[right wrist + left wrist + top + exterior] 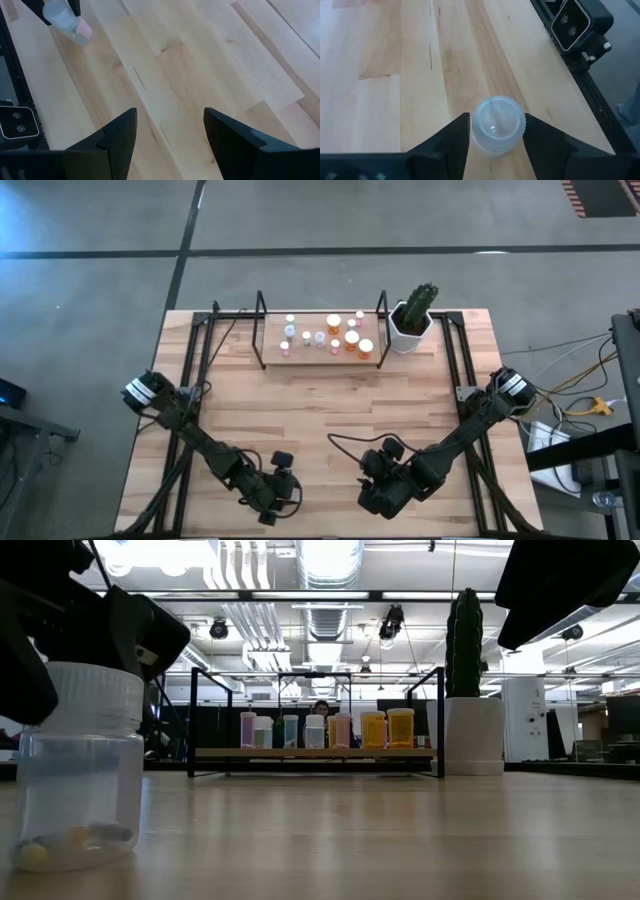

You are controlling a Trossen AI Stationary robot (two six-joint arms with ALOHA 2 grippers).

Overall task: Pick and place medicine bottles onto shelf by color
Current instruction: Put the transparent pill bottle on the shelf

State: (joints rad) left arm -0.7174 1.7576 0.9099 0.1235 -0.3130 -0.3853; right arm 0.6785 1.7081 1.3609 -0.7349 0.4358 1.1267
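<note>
Clear bottle (498, 124) between left gripper (495, 131) fingers near front table (330, 405) edge, grip unclear, right gripper (170, 131) fingers spread.

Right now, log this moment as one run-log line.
left end effector: around clear white-capped bottle, standing on table | right end effector: open, empty, above table | shelf: bottles in rows

Clear bottle (80, 768) upright, near edge — others on shelf (315, 753).

Overhead view, level tabletop view, two close wrist views, all sharing tabletop (320, 405)
</note>
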